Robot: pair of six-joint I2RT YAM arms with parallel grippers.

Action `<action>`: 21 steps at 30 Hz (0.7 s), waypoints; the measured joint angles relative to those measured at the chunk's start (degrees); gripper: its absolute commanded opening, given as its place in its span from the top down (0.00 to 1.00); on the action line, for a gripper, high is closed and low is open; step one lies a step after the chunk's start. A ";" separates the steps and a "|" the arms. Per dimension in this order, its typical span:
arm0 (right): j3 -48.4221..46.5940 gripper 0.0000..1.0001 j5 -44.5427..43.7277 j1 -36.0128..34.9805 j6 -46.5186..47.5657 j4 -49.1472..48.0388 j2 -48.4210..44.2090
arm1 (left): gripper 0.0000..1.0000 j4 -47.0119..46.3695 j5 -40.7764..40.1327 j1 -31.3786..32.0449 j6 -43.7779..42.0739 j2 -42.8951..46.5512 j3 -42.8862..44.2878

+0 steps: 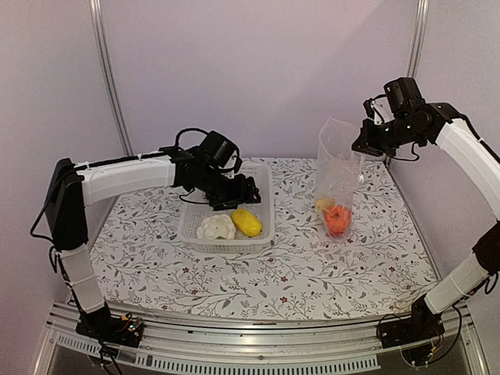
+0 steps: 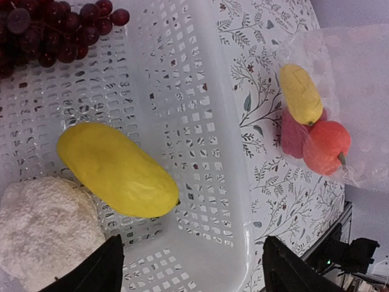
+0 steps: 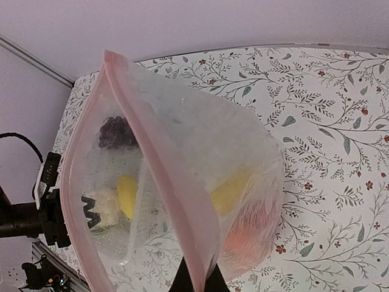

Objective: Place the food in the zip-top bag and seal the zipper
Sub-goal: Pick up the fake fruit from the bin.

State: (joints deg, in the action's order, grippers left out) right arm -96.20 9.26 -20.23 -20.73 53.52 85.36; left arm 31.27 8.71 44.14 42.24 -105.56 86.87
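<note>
The clear zip-top bag [image 1: 337, 160] stands upright right of the basket. My right gripper [image 1: 362, 146] is shut on its top edge and holds the mouth open. In the right wrist view the pinkish zipper [image 3: 159, 159] runs between my fingertips [image 3: 197, 281]. Inside the bag lie a yellow piece [image 2: 301, 94], the red pepper [image 2: 292, 135] and the orange fruit [image 2: 327, 146]. My left gripper [image 2: 194, 274] is open and empty, hovering above the white basket [image 1: 226, 245]. The other yellow piece [image 2: 115, 170], the cauliflower [image 2: 45, 225] and the purple grapes [image 2: 48, 27] lie in the basket.
The basket wall [image 2: 234, 164] stands between my left gripper and the bag. The floral tablecloth [image 1: 273, 273] covers the table. Metal frame posts [image 1: 109, 78] rise at the back corners.
</note>
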 measured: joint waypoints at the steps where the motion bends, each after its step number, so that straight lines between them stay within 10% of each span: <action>1: 0.13 1.00 0.15 0.00 0.09 -0.02 0.00 | 0.21 0.42 -0.42 0.04 1.29 -1.25 0.55; 21: 4.83 1.00 3.13 0.00 0.83 -3.10 -0.76 | 0.19 10.49 -4.04 -0.11 21.94 -14.10 10.58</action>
State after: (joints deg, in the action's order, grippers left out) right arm -91.37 12.38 -20.23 -19.90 50.41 84.60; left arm 41.76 4.67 44.03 64.18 -119.66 97.45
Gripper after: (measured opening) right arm 0.003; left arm 0.812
